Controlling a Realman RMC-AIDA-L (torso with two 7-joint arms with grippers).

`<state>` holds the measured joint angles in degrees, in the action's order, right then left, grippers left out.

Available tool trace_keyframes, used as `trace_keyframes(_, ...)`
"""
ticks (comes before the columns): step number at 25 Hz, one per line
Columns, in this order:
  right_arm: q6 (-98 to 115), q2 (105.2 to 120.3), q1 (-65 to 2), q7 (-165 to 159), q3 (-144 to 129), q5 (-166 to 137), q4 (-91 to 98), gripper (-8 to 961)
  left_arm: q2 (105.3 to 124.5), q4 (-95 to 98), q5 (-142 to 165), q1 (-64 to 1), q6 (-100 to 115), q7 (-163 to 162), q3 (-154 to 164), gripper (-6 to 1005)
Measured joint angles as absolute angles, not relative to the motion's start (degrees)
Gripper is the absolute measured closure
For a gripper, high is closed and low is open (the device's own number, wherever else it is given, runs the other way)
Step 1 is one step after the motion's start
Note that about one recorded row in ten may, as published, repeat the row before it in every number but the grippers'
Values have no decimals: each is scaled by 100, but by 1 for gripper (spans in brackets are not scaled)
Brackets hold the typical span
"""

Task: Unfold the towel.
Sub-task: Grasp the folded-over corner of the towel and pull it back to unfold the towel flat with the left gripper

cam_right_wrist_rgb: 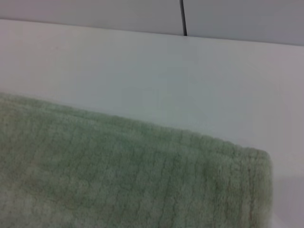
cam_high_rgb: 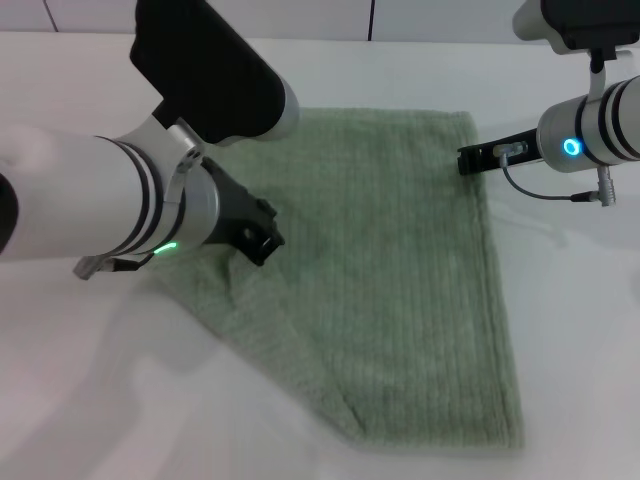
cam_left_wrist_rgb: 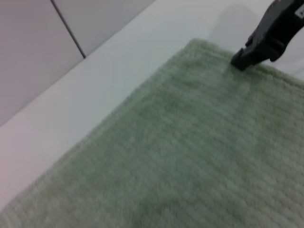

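Note:
The pale sage-green towel point(cam_high_rgb: 400, 280) lies mostly flat on the white table, with a raised crease running from its left side to the near edge. My left gripper point(cam_high_rgb: 262, 238) is at the towel's left side, shut on a bunched-up fold that lifts toward it. My right gripper point(cam_high_rgb: 468, 159) is at the towel's far right corner, shut on that edge. It also shows in the left wrist view point(cam_left_wrist_rgb: 240, 61), touching the towel point(cam_left_wrist_rgb: 190, 152) at its corner. The right wrist view shows the towel's hemmed corner point(cam_right_wrist_rgb: 237, 175).
The white table point(cam_high_rgb: 580, 330) extends on all sides of the towel. A grey panelled wall point(cam_right_wrist_rgb: 95, 12) runs behind the table's far edge. A thin cable point(cam_high_rgb: 545, 192) hangs by the right arm.

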<state>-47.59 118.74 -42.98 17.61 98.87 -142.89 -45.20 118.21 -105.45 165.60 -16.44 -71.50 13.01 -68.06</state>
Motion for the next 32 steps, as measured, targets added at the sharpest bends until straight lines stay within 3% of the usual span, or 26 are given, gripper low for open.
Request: trace_keyframes(32, -4754, 11874, -4250, 1783, 9887, -14282, -4482, 901, 11799, -10794, 16565, -1783, -9066, 990, -7229, 939)
